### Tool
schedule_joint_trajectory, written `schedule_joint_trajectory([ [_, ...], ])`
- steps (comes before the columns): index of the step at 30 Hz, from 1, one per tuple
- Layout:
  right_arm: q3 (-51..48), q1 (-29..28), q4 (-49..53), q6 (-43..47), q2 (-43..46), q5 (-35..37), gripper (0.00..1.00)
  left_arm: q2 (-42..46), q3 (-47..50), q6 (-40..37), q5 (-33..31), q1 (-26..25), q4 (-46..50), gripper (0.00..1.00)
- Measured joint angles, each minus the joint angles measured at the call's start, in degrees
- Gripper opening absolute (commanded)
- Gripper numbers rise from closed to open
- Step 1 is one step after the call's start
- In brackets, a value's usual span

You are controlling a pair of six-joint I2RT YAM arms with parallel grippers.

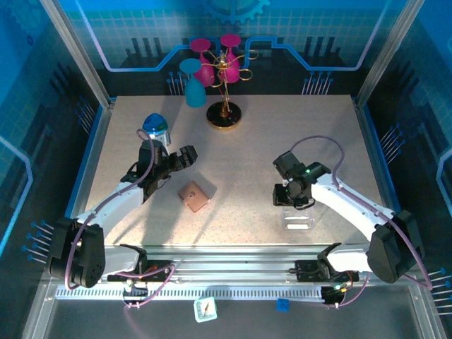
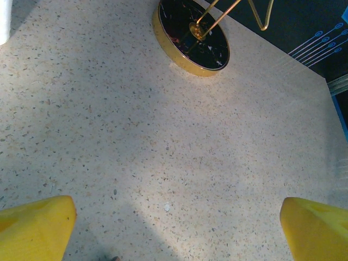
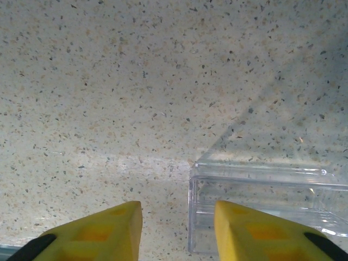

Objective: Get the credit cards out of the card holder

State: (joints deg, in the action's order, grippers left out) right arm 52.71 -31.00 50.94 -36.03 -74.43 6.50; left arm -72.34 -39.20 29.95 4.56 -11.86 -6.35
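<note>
Top external view: the card holder [image 1: 193, 196] lies flat and folded shut on the speckled surface [image 1: 282, 141], left of centre and between the two arms. The left gripper [image 1: 185, 158] hangs just behind and to the left of the card holder, apart from it. The right gripper [image 1: 291, 201] points down at the left end of a clear plastic box [image 1: 302, 217], well apart from the card holder. A blue-capped object [image 1: 155, 127] stands behind the left arm; a gold stand [image 1: 224, 115] carrying pink cups [image 1: 212, 60] is at the far middle, with a teal cup [image 1: 192, 85] beside it. Left wrist view: the left gripper [image 2: 176, 228] has its yellow fingers [image 2: 35, 228] spread wide, bare surface [image 2: 163, 136] between them, nothing held; the stand's round dark base [image 2: 190, 35] with gold rim is ahead. Right wrist view: the right gripper [image 3: 178, 228] has its yellow fingers [image 3: 103, 231] apart by a narrow gap; the near corner of the clear plastic box [image 3: 261, 190] shows in that gap, and contact with it cannot be told
</note>
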Motion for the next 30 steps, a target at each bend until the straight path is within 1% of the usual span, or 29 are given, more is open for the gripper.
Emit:
schedule_joint_trajectory([
  [9, -1.3, -0.2, -1.2, 0.0, -2.9, 0.3, 0.25, -0.2, 0.0, 0.0, 0.0, 0.0, 0.1, 0.98],
  [18, -1.3, -0.2, -2.6, 0.0, -5.6, 0.7, 0.18, -1.8, 0.0, 0.0, -0.2, 0.0, 0.1, 0.98],
  [26, -1.3, -0.2, -3.0, 0.1, -6.6, 1.0, 0.08, -1.9, -0.8, 0.0, -0.5, 0.0, 0.1, 0.98],
  [30, -0.9, -0.5, -2.9, 0.0, -6.9, 1.4, 0.05, -2.4, -1.9, 0.0, -0.4, 0.0, 0.9, 0.98],
])
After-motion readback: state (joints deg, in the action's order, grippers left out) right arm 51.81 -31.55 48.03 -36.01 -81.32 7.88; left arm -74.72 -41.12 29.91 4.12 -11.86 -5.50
